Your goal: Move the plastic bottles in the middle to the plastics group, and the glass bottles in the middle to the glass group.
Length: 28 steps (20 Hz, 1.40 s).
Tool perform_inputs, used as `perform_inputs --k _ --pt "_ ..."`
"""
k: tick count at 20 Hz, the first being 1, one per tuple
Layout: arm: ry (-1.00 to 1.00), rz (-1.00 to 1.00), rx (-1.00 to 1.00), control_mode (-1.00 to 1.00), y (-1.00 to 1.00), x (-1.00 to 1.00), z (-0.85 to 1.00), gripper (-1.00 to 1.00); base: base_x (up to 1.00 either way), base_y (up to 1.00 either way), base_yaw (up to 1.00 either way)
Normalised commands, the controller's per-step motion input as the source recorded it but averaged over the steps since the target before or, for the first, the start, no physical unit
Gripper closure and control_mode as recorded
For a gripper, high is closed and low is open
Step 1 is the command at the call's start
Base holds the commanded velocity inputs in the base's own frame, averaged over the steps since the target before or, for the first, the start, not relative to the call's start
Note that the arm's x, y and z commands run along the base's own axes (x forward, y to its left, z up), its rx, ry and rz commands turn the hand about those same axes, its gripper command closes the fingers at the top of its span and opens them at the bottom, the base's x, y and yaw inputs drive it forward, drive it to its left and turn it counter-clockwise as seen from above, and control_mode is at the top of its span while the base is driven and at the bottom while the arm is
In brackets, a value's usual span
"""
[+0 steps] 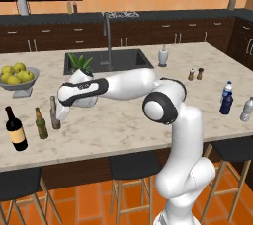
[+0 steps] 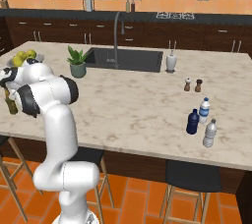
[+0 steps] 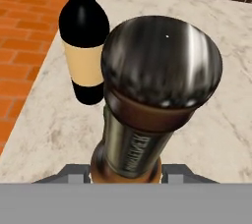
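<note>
Arm [image 1: 183,135]: glossy white shell, rounded tubular links, smooth with thin seams visible. Joints marked by dark charcoal bands and round white end caps ringed in black, the biggest at the elbow. Thick white column rises from a bulbous white base link. Forearm tapers toward the wrist; wrist section has a black collar with a small pale marking, too small to read. No cables, screws or labels visible. Tool [image 3: 127,176]: two small grey finger tips with square ends.
</note>
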Motion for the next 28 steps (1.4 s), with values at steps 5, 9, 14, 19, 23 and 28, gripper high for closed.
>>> perform_inputs --k 5,9,14,19,23,28 --pt "0.23 0.03 0.0 -1.0 0.05 0.0 0.0 1.0 0.0 0.0 0.0" --pt "0.11 0.0 -0.09 -1.0 0.0 0.0 0.0 1.0 0.0 0.0 0.0" --pt "0.01 0.0 -0.11 -1.0 0.0 0.07 0.08 1.0 0.0 0.0 0.0" --pt "-0.03 0.03 0.0 -1.0 0.01 0.08 -0.12 1.0 0.0 0.0 0.0" --pt "-0.1 0.02 0.0 -1.0 0.0 0.03 -0.03 1.0 0.0 0.0 0.0" --pt "-0.06 0.01 0.0 -1.0 0.0 0.0 -0.01 1.0 0.0 0.0 0.0"
